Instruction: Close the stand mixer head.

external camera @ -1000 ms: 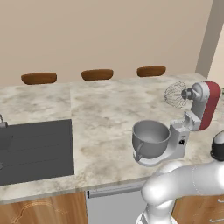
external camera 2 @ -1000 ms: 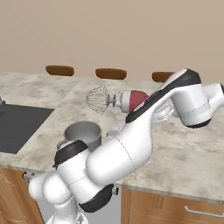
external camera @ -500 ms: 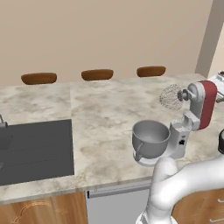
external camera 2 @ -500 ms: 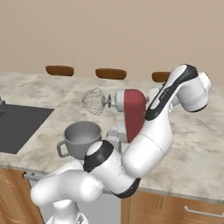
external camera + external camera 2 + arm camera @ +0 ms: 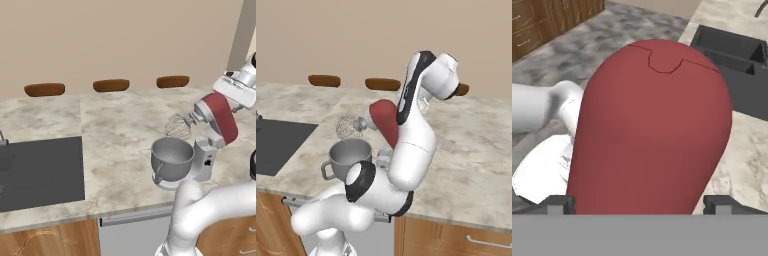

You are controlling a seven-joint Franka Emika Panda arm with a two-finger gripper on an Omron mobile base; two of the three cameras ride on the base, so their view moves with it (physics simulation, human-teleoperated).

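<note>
Dark-red stand mixer head fills the frame's centre between the wide-spread jaws, tilted above the metal bowl; nothing gripped.

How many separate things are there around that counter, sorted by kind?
Stand mixer with dark-red stand mixer head: 1
Grey metal bowl: 1
Brown stools, first, second, third: 3
Dark sink: 1
Total: 6
</note>
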